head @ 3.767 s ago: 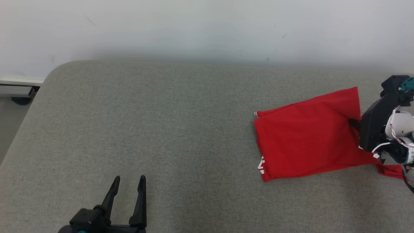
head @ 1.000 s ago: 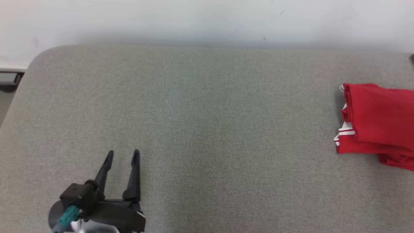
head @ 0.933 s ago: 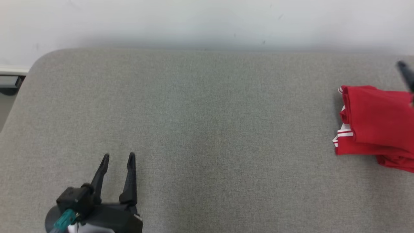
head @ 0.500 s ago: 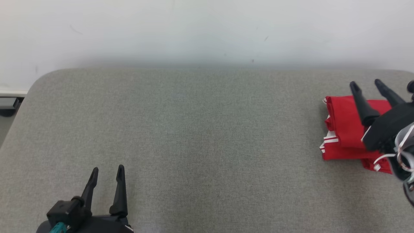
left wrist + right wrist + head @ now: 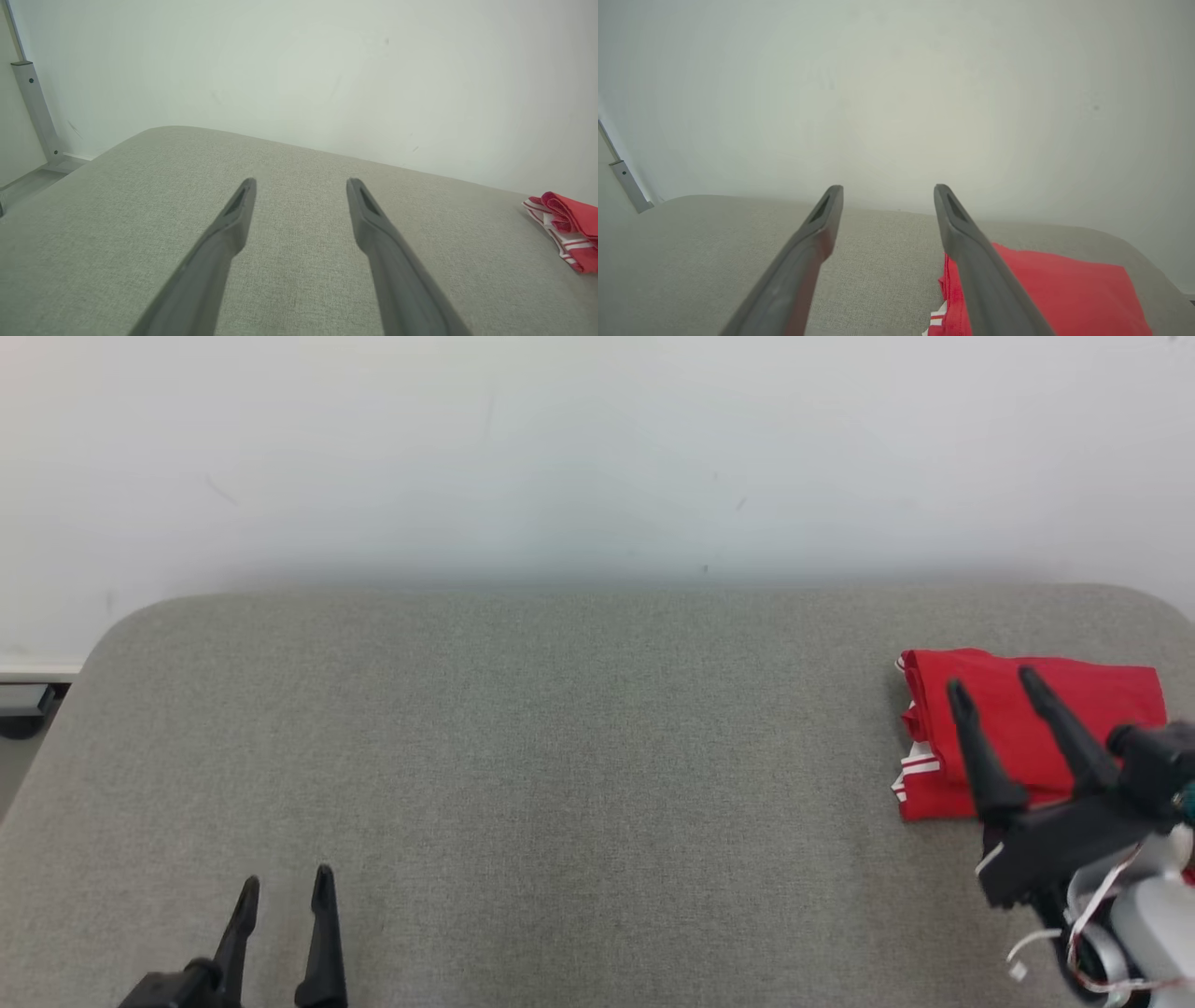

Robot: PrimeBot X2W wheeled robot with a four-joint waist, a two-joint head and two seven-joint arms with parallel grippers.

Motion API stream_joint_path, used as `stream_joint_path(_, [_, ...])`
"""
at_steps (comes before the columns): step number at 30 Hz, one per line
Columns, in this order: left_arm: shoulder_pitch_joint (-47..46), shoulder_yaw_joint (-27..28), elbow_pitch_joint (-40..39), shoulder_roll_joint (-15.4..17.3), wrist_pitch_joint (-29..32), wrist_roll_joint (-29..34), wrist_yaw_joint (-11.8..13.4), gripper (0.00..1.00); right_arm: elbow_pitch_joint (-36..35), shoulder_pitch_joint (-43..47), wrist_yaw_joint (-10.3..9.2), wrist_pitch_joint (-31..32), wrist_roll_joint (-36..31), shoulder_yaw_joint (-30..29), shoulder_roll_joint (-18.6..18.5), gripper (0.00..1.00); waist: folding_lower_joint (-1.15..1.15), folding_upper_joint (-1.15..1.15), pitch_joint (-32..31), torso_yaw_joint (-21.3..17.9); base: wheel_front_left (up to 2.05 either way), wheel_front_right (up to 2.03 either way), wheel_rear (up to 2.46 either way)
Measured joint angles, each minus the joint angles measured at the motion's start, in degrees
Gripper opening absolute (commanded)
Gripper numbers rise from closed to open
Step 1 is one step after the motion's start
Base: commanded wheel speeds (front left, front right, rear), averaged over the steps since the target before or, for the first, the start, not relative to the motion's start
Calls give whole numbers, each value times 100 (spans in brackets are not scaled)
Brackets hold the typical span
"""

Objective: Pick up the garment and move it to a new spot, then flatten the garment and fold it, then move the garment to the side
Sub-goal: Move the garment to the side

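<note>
— Garment, location?
— The red garment (image 5: 1116, 705) lies folded on the grey padded surface (image 5: 560, 756), at the right edge of the head view, its white-striped hem facing left.
— Right gripper?
— The right gripper (image 5: 991, 679) is at lower right, jaws spread wide with nothing between them. Its fingers overlap the garment in the frame; contact cannot be confirmed.
— Left gripper?
— The left gripper (image 5: 286, 877) is at lower left, jaws equally wide and empty, well apart from the garment.

The folded red cloth garment (image 5: 1106, 705) lies at the far right of the rounded grey fabric tabletop (image 5: 560, 756), near the pale wall (image 5: 560, 448) behind. The right gripper (image 5: 992, 681) stands over the garment's front; the left gripper (image 5: 287, 877) is at the front left, well apart.
</note>
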Motion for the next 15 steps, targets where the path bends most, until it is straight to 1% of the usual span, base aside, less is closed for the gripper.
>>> stream_joint_path(4, [286,33,-81,-32,-16,12,4,100,-194,409,-4,-174,-298,10,69,100,0,0,-83,-48,0,0,0])
stream_joint_path(6, [314,85,-114,-35,-16,12,7,100,-197,633,-7,-214,-402,-112,68,100,0,0,-103,-68,0,0,0])
stream_joint_path(8, [318,137,-183,-14,-16,53,21,100,-134,835,-7,-255,-544,-358,130,100,0,0,-115,-81,0,0,0])
stream_joint_path(15, [514,225,-289,31,-12,258,49,100,43,1501,-7,-344,-950,-1239,747,100,1,1,-145,-107,0,0,0])
